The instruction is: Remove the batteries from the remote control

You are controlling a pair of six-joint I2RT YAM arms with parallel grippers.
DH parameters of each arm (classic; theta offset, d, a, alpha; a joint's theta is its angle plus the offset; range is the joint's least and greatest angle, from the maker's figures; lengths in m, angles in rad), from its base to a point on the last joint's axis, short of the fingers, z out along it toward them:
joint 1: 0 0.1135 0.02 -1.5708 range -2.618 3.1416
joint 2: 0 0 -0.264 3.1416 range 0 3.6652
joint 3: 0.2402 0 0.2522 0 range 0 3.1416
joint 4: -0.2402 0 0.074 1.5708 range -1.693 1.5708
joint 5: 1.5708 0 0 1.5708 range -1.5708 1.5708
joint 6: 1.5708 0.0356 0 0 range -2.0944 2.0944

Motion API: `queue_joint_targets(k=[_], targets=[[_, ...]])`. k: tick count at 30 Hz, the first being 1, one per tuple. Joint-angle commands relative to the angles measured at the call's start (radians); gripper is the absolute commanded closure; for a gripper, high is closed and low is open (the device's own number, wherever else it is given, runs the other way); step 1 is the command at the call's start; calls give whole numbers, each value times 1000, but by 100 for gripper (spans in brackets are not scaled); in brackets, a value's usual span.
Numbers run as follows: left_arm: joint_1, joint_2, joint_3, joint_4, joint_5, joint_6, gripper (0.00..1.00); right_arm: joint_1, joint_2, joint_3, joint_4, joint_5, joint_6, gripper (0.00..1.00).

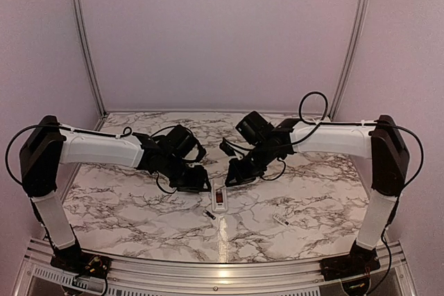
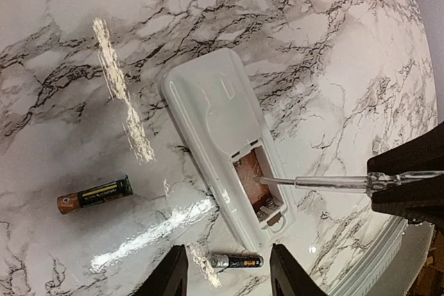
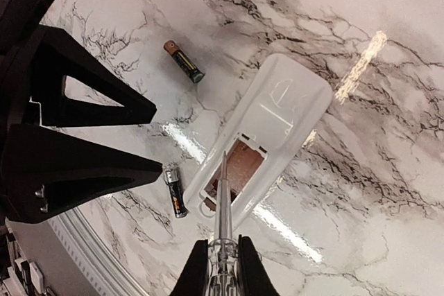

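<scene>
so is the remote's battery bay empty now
Empty. The open bay in the remote control shows bare reddish floor under the tip of the thin rod, and both batteries lie on the table beside it.

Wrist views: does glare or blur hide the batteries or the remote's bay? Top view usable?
Left wrist: sharp; glare streaks on the marble table lie beside, not over, the batteries and the remote control, open bay readable. Right wrist: sharp too; streaks flank the remote, thin tool in the bay clear. Top external: soft, small things are mere specks.
</scene>
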Motion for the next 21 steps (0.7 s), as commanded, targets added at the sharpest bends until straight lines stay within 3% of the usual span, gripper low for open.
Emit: queue_joint_targets(k=[1,11,18,21], targets=[[-4,-115,-18,-37,-89,59,54,5,-68,65,-43,-17,-19,100],[-4,-380,-83,16,-166,316,28,5,-135,97,-117,-141,-56,100],[-6,-607,-299,300,-98,517,28,5,-180,100,-100,-316,-38,100],[-9,-673,-359,351,-16,633,30,5,-189,106,-97,-376,-21,100]])
